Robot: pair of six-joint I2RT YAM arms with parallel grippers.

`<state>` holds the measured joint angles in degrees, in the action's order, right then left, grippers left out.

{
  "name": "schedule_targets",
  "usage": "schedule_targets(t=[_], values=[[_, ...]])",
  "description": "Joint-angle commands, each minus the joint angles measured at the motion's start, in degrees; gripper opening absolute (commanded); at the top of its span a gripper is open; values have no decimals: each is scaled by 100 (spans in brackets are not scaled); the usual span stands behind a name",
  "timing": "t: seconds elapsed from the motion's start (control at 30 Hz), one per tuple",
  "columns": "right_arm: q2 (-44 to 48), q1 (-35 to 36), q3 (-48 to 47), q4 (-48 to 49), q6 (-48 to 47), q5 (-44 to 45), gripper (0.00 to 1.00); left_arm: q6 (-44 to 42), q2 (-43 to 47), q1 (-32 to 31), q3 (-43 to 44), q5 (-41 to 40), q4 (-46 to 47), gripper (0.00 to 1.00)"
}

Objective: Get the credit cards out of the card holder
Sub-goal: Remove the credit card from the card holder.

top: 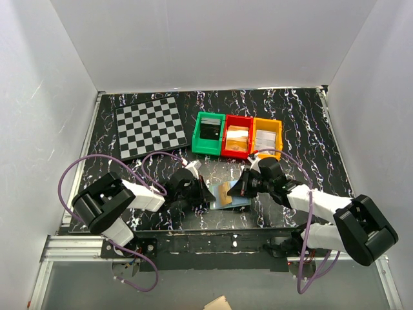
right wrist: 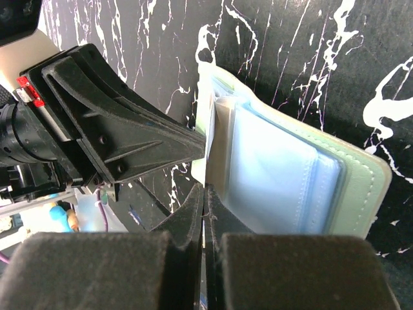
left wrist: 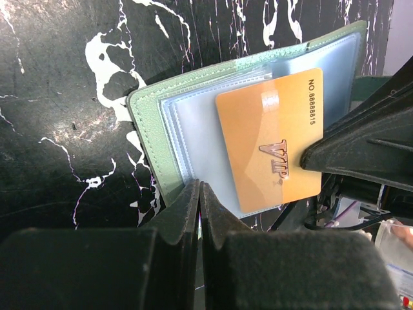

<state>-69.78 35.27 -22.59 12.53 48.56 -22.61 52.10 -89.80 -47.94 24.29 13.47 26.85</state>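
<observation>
The sage-green card holder (top: pixel 218 197) lies open on the black marbled table between my two grippers, its light blue pockets facing up (left wrist: pixel 193 129). An orange credit card (left wrist: pixel 274 139) marked VIP sticks partly out of a pocket. My left gripper (left wrist: pixel 200 194) is shut on the holder's near edge and pins it. My right gripper (right wrist: pixel 205 194) is shut on the outer edge of the orange card (right wrist: pixel 222 139), which shows edge-on there. The right fingers (left wrist: pixel 361 152) show in the left wrist view clamped on the card. In the top view the grippers sit left (top: pixel 202 192) and right (top: pixel 241 187) of the holder.
Three small bins stand behind the holder: green (top: pixel 208 134), red (top: pixel 237 137) and orange (top: pixel 267 137), each with items inside. A checkerboard (top: pixel 151 131) lies at the back left. White walls close in the table on three sides.
</observation>
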Motion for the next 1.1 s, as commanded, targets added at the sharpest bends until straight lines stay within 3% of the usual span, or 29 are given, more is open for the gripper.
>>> schedule_targets(t=[0.0, 1.07], values=[[228, -29, 18, 74, -118, 37, 1, -138, -99, -48, -259, -152, -883, 0], [1713, -99, -289, -2000, -997, 503, 1, -191, 524, -48, -109, -345, -1278, 0]])
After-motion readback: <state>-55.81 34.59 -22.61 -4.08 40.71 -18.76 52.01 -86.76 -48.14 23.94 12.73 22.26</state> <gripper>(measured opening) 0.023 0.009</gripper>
